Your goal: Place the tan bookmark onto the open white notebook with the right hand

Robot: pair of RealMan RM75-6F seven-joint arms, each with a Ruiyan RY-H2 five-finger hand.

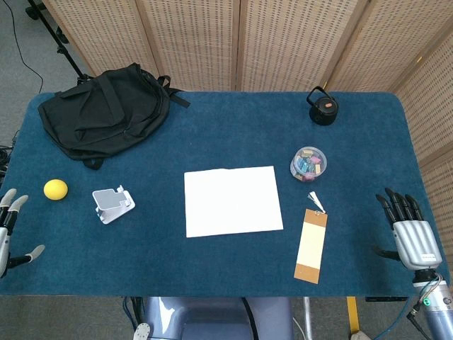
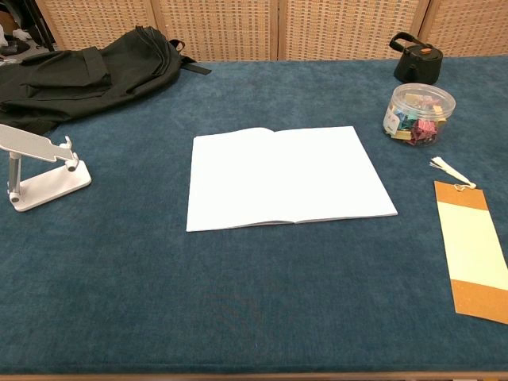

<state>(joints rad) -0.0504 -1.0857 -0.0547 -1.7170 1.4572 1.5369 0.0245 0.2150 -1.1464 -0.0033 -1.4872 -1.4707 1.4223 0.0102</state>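
The tan bookmark (image 1: pixel 311 246), long axis running near-to-far, lies left of the empty, spread-fingered right hand (image 1: pixel 408 230), beside the open white notebook (image 1: pixel 232 200).

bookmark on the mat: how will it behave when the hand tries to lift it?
The tan bookmark looks like thin flat card lying flush on the blue mat, so probably light and hard to get fingers under. It may flex rather than stay rigid. Its white tassel is loose and will likely dangle.
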